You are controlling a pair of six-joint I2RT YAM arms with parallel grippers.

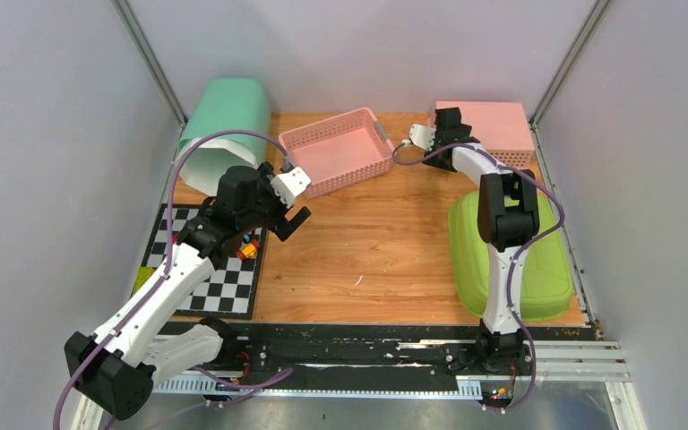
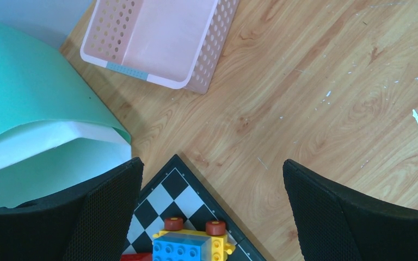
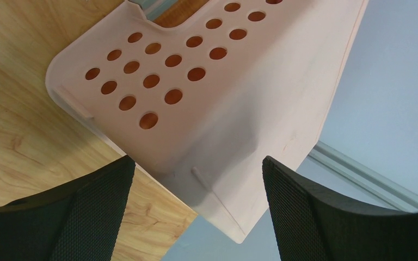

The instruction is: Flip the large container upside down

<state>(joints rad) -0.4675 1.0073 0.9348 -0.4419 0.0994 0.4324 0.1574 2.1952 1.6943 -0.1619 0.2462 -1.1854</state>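
Sitting in the far right corner of the desk (image 1: 367,251), the large container (image 1: 493,125) seems to have its flat bottom facing up, so the flip looks done. The right gripper (image 3: 198,168) hangs by one corner of it with its fingers (image 3: 71,217) wide and holding nothing, I think so it can lie free. The left gripper (image 2: 212,179) hovers out of the way over the checkered mat (image 2: 168,187), fingers wide too and holding nothing.

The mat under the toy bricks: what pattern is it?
Black-and-white checks on the mat, clearest in the top external view.
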